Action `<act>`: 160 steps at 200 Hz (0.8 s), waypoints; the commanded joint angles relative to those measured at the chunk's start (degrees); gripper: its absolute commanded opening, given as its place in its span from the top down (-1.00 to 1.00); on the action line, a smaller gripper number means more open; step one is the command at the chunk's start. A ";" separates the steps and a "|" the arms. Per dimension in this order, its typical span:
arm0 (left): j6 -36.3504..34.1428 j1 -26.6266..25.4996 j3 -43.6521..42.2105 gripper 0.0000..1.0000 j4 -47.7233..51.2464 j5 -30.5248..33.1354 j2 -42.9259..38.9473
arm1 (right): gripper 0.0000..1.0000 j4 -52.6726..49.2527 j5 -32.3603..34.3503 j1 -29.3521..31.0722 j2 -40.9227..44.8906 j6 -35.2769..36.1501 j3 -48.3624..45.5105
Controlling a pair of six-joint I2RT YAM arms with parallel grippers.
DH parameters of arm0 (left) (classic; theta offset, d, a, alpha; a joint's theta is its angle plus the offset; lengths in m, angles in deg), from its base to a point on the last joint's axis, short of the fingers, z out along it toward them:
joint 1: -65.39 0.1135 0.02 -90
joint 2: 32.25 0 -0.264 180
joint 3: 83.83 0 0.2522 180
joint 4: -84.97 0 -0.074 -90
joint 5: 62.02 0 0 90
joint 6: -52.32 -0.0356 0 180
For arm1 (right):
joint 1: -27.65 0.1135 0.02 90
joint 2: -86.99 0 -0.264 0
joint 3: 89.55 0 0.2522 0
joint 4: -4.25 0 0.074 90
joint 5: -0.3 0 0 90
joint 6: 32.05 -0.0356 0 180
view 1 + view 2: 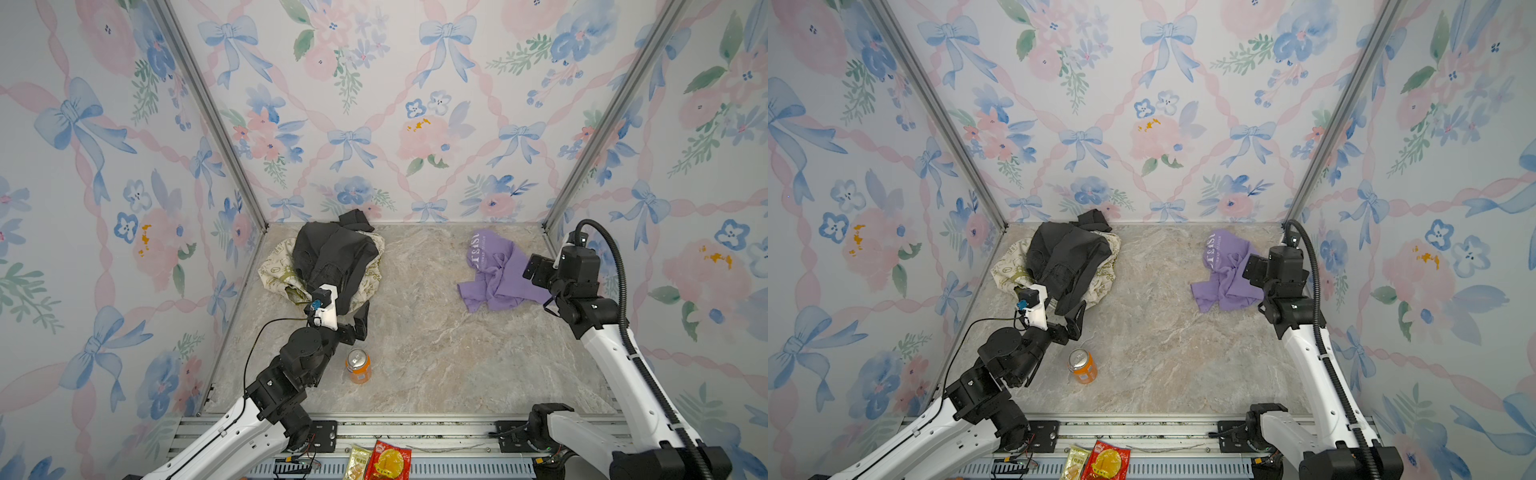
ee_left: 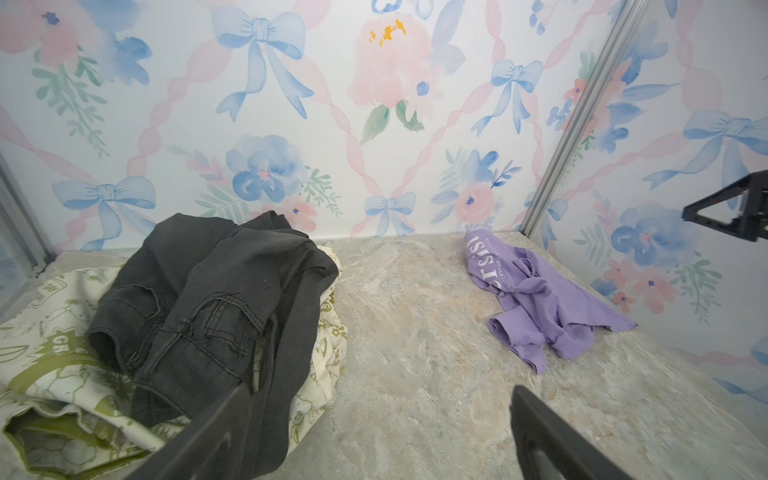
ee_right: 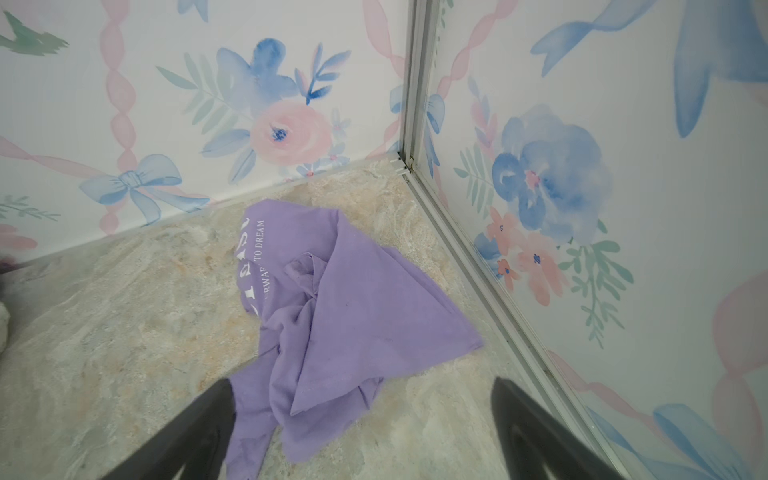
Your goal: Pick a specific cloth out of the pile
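Found lavender-purple fabric cloth [image 1: 494, 270], white lettering, crumpled at far right corner of marble-look bench [image 1: 415, 332], apart from dark grey and cream-olive garment pile [image 1: 332, 257] at far left corner. Saw right gripper [image 3: 361, 382] wide, empty, over cloth's near edge; left gripper [image 2: 380, 388] likewise by pile

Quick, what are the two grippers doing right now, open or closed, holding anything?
Left gripper: open, holding nothing.
Right gripper: open, empty, by the lavender cloth.

Three walls [image 1: 415, 104] all done in watercolor wallpaper: blue bows, pink ribbons and flowers. Silver metal posts [image 1: 210, 108] run up both back corners. The table [image 1: 436, 332] is beige marble-look, with a metal rail [image 1: 415, 428] along the front edge. Soft, even light.
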 commanded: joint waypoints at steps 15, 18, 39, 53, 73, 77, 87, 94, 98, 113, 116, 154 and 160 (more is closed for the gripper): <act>2.97 0.28 -2.18 -0.96 -5.95 13.99 -0.13 | -0.94 6.02 -8.87 -0.09 4.76 0.53 -4.80; 2.42 0.28 -2.69 -0.96 -7.11 14.82 -0.09 | -0.94 6.86 -9.36 -0.05 5.37 0.68 -5.46; -3.65 0.33 -7.52 -0.96 -18.35 19.64 -0.38 | -0.94 12.57 -12.71 0.22 9.84 1.15 -10.10; -6.29 0.84 -9.80 -0.96 -23.64 23.37 0.35 | -0.94 16.04 -14.48 0.40 12.71 1.76 -13.56; -9.83 4.20 -12.52 -0.96 -29.26 24.50 2.92 | -0.94 20.38 -15.30 0.65 15.91 3.01 -18.72; -10.21 5.26 -12.99 -0.96 -30.21 24.05 3.54 | -0.94 21.44 -15.31 0.66 16.40 3.15 -19.86; -10.51 8.40 -14.13 -0.96 -32.29 22.09 5.76 | -0.94 24.05 -15.28 0.65 17.28 3.71 -22.56; -10.30 10.85 -15.01 -0.96 -34.01 20.15 7.16 | -0.94 26.20 -14.87 0.66 17.54 4.36 -24.66; -10.08 12.36 -15.53 -0.96 -35.05 18.86 7.87 | -0.94 27.45 -14.61 0.66 17.54 4.75 -25.77; -8.66 18.60 -17.52 -0.96 -38.63 13.62 10.30 | -0.94 31.27 -12.66 0.66 16.66 6.42 -29.55; -8.50 19.81 -17.95 -0.96 -39.50 12.55 10.71 | -0.94 31.98 -12.30 0.66 16.36 6.78 -30.14; -9.71 30.32 -23.81 -0.96 -51.41 3.25 16.28 | -0.94 40.92 -7.91 0.66 8.26 9.95 -35.60; -9.88 31.28 -24.20 -0.96 -52.70 2.34 17.36 | -0.94 42.84 -7.78 0.66 6.55 10.10 -36.08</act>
